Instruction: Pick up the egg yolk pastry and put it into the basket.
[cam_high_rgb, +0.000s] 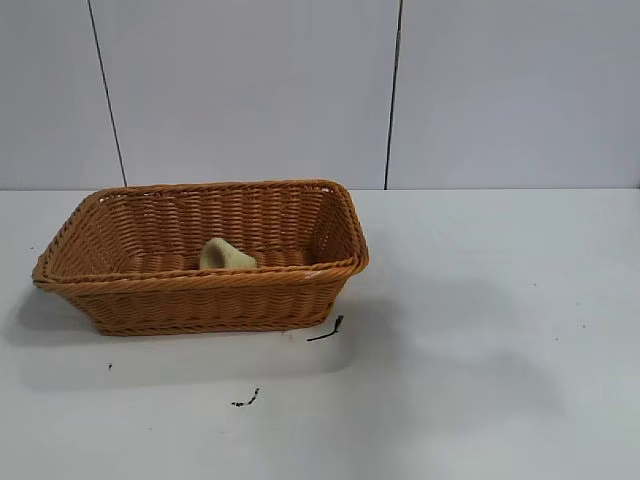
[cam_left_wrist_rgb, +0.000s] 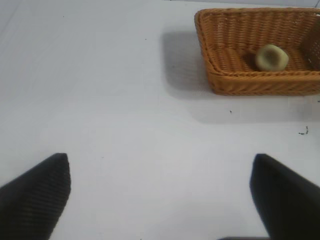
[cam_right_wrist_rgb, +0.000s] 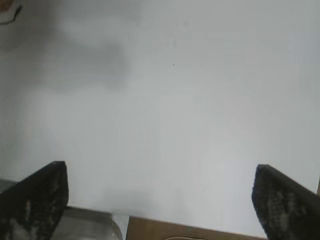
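Note:
The orange-brown wicker basket (cam_high_rgb: 200, 290) stands on the white table at the left. The pale yellowish egg yolk pastry (cam_high_rgb: 226, 256) lies inside it on the basket floor, near the front wall. In the left wrist view the basket (cam_left_wrist_rgb: 260, 82) and the pastry (cam_left_wrist_rgb: 271, 57) show far off. My left gripper (cam_left_wrist_rgb: 160, 172) is open and empty over bare table, well away from the basket. My right gripper (cam_right_wrist_rgb: 160, 180) is open and empty over bare table near the table's edge. Neither arm shows in the exterior view.
Small black marks (cam_high_rgb: 326, 330) lie on the table in front of the basket, with another (cam_high_rgb: 246, 399) nearer the front. A brown surface (cam_right_wrist_rgb: 190, 232) shows beyond the table edge in the right wrist view.

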